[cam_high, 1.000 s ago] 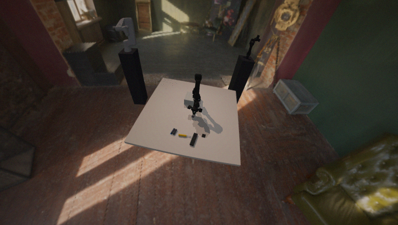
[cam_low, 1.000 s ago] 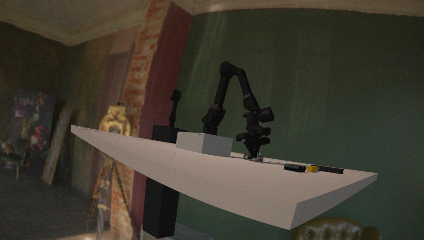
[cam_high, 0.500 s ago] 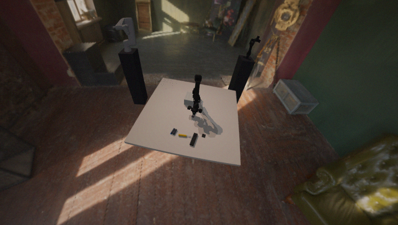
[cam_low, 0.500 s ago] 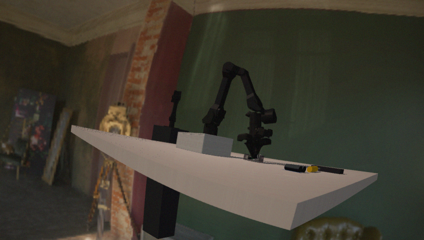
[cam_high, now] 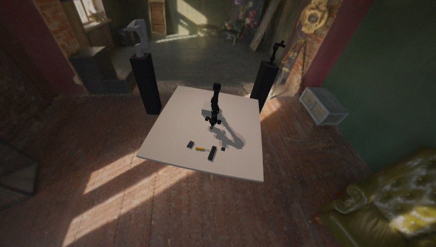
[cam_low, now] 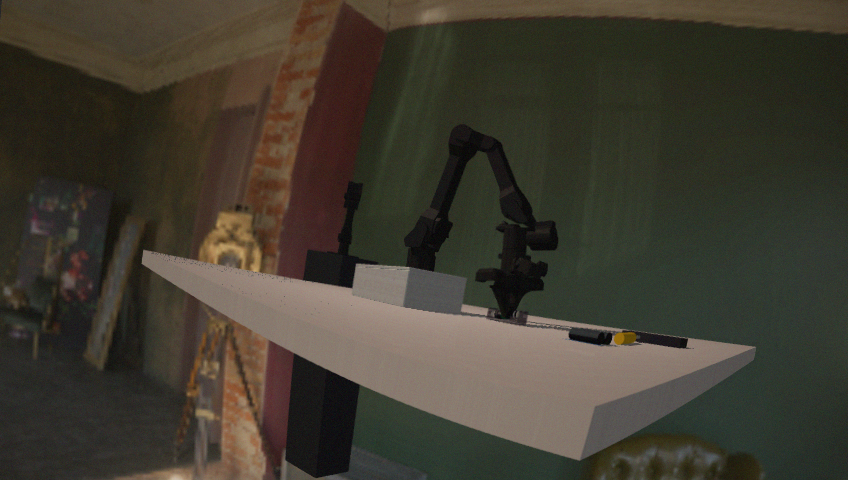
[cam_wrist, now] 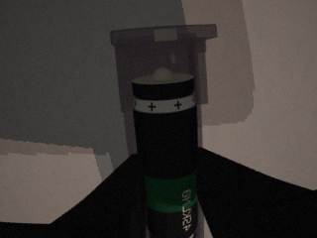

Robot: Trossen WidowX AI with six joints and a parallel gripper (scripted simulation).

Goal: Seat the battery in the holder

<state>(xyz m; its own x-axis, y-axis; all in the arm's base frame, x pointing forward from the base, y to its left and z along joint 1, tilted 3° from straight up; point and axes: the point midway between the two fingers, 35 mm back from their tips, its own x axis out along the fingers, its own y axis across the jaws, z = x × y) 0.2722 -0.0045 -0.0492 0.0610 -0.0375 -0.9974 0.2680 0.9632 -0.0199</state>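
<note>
In the wrist view a black battery [cam_wrist: 165, 153] with a green band and a white ring of plus marks lies lengthwise in the translucent grey holder [cam_wrist: 164, 35]. Its terminal end points at the holder's far lip, and its flat end is at the near end of the holder. My gripper [cam_wrist: 166, 161] [cam_high: 211, 123] [cam_low: 509, 306] is shut on the battery's middle, fingers down at the table. From the side the holder [cam_low: 502, 320] shows as a low frame under the fingertips. I cannot tell whether the terminal sits under the lip.
A white block [cam_high: 206, 107] [cam_low: 409, 287] stands on the white table [cam_high: 171, 122] [cam_low: 416, 368] behind the gripper. Near the front edge lie a dark blue cylinder [cam_high: 190, 144] [cam_low: 589, 336], a yellow piece [cam_high: 200, 148] [cam_low: 624, 337], a black bar [cam_high: 212, 153] [cam_low: 660, 339] and a small black cube [cam_high: 222, 148].
</note>
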